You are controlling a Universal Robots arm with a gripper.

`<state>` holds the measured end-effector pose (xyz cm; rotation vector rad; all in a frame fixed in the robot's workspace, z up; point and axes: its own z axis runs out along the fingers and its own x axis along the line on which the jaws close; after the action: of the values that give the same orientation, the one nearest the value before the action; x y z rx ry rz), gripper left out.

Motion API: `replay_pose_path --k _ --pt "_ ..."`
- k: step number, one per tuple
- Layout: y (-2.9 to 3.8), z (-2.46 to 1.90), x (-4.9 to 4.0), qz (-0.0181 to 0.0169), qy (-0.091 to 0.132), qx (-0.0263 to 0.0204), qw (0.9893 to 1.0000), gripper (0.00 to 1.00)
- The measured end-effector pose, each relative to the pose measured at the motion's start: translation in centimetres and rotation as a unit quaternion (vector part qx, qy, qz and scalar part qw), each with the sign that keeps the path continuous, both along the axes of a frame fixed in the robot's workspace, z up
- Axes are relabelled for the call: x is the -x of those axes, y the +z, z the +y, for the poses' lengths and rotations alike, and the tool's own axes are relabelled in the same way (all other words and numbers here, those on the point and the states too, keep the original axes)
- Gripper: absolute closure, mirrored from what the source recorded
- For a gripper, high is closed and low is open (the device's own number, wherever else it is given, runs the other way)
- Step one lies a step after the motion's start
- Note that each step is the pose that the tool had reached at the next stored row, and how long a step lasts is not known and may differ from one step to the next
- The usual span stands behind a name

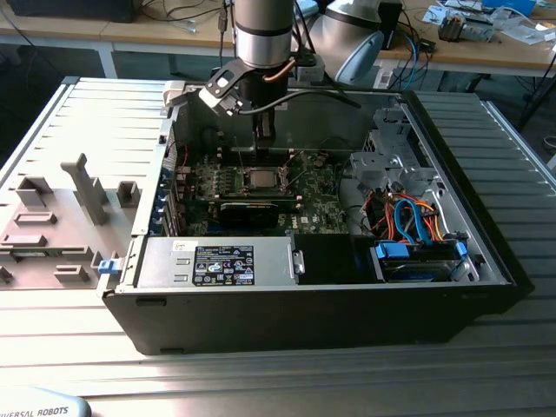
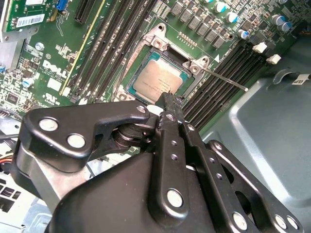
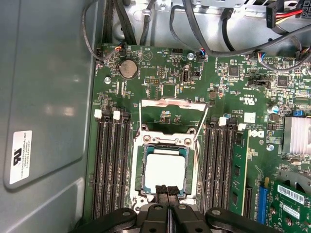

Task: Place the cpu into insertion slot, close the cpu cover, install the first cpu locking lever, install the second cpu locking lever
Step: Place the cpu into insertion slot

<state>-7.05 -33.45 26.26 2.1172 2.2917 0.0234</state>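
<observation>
The cpu (image 3: 165, 171) lies flat in the insertion slot (image 3: 140, 180) in the middle of the green motherboard, silver top up; it also shows in the second wrist view as the cpu (image 2: 156, 80). The cpu cover (image 3: 172, 102) stands raised behind the slot, its window open. A thin locking lever (image 2: 224, 78) sticks out unlatched beside the slot, and a lever (image 3: 201, 129) runs along the cover's side. My gripper (image 3: 166, 191) hovers just over the cpu's near edge, shut with nothing between the fingertips. In the exterior view the gripper (image 1: 263, 132) hangs above the slot (image 1: 261, 178).
Black memory slots (image 3: 109, 165) flank the socket on both sides. A green card (image 3: 239, 170) stands in one slot. Cables (image 3: 204, 29) loop behind the board. The grey case wall (image 3: 43, 97) rises close beside it. Drive bay with orange and blue cables (image 1: 417, 226) on the exterior view's right.
</observation>
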Motion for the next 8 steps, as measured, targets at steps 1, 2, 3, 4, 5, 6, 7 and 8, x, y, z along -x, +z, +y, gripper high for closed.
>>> replay_pose_path --k 1,2,3,4,5,6,7,8 --pt "0.01 0.00 0.00 0.0000 0.000 0.0000 1.0000 0.89" --pt "0.02 0.00 0.00 0.0000 0.000 0.0000 1.0000 0.89" --pt "0.05 0.00 0.00 0.0000 0.000 0.0000 1.0000 0.89" --pt "0.09 0.00 0.00 0.0000 0.000 0.0000 1.0000 0.89" --pt "0.12 0.00 0.00 0.0000 0.000 0.0000 1.0000 0.89" --pt "0.14 0.00 0.00 0.0000 0.000 0.0000 1.0000 0.89" --pt "0.16 0.00 0.00 0.0000 0.000 0.0000 1.0000 0.89" --pt "0.18 0.00 0.00 0.0000 0.000 0.0000 1.0000 0.89"
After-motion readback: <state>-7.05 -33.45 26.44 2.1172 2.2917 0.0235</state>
